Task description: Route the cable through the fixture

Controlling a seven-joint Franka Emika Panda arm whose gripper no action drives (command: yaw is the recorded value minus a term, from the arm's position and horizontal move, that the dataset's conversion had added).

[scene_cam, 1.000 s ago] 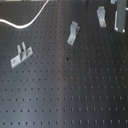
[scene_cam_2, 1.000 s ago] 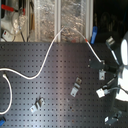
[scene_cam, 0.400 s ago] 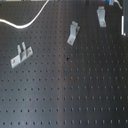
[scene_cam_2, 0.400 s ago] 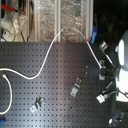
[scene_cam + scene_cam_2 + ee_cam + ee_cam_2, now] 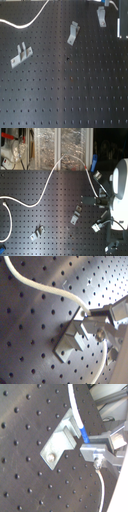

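Observation:
The cable (image 5: 47, 185) is a thin white cord that curves across the black perforated board from the second exterior view's left to the gripper (image 5: 100, 202) at the right. In both wrist views the gripper (image 5: 91, 315) is shut on the cable (image 5: 30, 282), directly beside a small metal bracket fixture (image 5: 74, 341). In the second wrist view the cable (image 5: 75, 406) carries a blue band where it passes the bracket (image 5: 61, 438) and enters the gripper (image 5: 89, 446). Below the fingers a loose stretch of cable hangs on. It lies next to the bracket's slot; whether it sits inside I cannot tell.
Other metal brackets (image 5: 20, 54) (image 5: 73, 33) (image 5: 101, 16) are bolted to the board (image 5: 65, 90). The second exterior view shows further brackets (image 5: 76, 214) (image 5: 37, 233) and the white arm (image 5: 120, 188) at the right. Clutter and foil-wrapped panels (image 5: 60, 143) stand behind the board.
The gripper with the cable has shifted only slightly near the bracket in the second exterior view. The brackets have not moved.

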